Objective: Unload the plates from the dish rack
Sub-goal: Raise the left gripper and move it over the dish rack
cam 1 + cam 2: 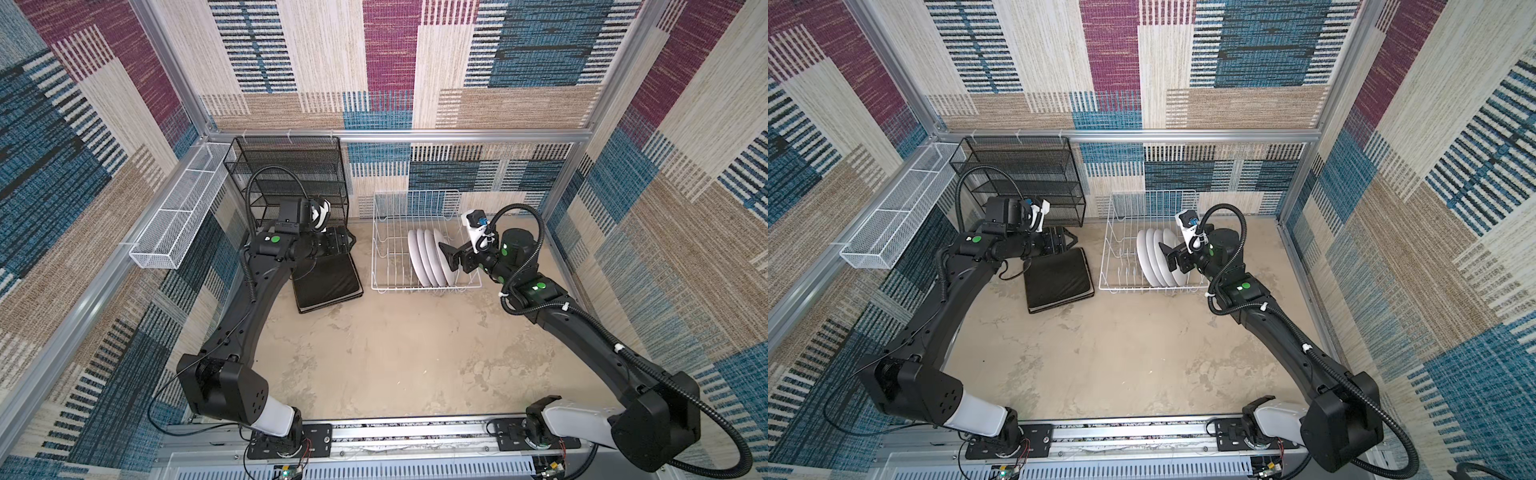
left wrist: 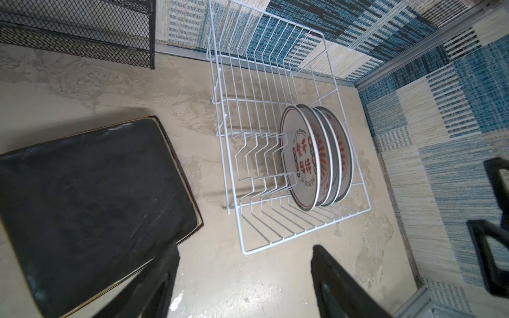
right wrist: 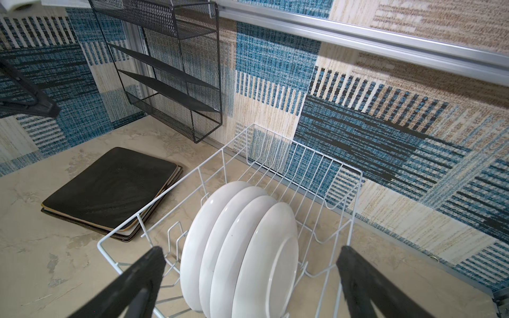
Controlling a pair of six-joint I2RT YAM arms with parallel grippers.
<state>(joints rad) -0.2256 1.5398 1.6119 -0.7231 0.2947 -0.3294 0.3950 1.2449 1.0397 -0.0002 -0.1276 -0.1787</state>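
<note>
Nearest the right wrist camera, my right fingers (image 3: pixel 146 275) stand spread wide with nothing between them, one on each side of the four round plates (image 3: pixel 239 247). Those plates stand on edge in the dish rack (image 1: pixel 390 249), close-packed, with their white backs toward that camera. The upright prongs keep them from tipping. Coming at them edge-on with a wide opening is, I judge, the way to slip over a single rim.

The square plates (image 1: pixel 328 286) lie stacked black backs up on the surface (image 1: pixel 395 353) just beside the rack, flat so they cannot slide. That share of the unloading looks done. My left fingers (image 2: pixel 330 275) are spread too and hold nothing, hovering above the far edge of that stack.

My right arm reaches forward, and its wrist bends leftward over the rack's right side. My left arm arches up from its base, forearm turned to the right, high over the stack.
</note>
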